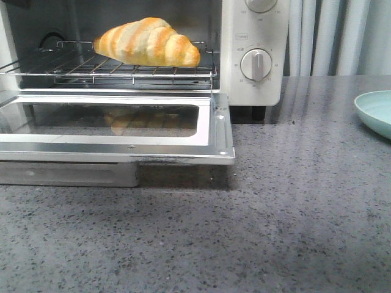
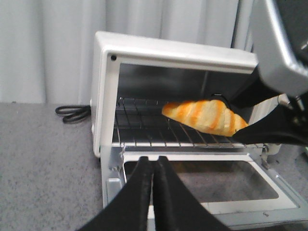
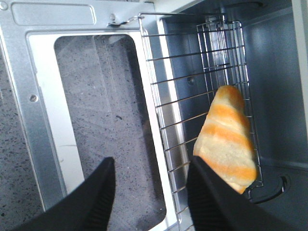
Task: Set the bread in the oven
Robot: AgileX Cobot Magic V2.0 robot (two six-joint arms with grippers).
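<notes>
I see the bread (image 1: 148, 41) lying on the wire rack (image 1: 73, 68) inside the oven (image 1: 250, 55), in the upper left of the front frame, with its broad end toward the knob (image 1: 256, 65) side. The door (image 1: 116, 131) hangs down flat over the desk (image 1: 275, 207), so as I judge it the placing is done and only closing remains.

My left pincer (image 2: 152, 166) sits low in the middle of its wrist frame with the two fingers pressed together on nothing. My right pincer (image 3: 149, 168) is spread open at the bottom of its frame, empty, one finger close beside the loaf's broad end; I cannot tell whether it touches.

The loaf looks glossy and smooth, so I expect it to be light and rather slippery, and likely to roll on its rounded belly. If I had to take it again, I would close across the thick middle, not the tapering ends, and squeeze gently in case it is soft. A pale plate (image 1: 376, 112) sits at the right edge, well apart.
</notes>
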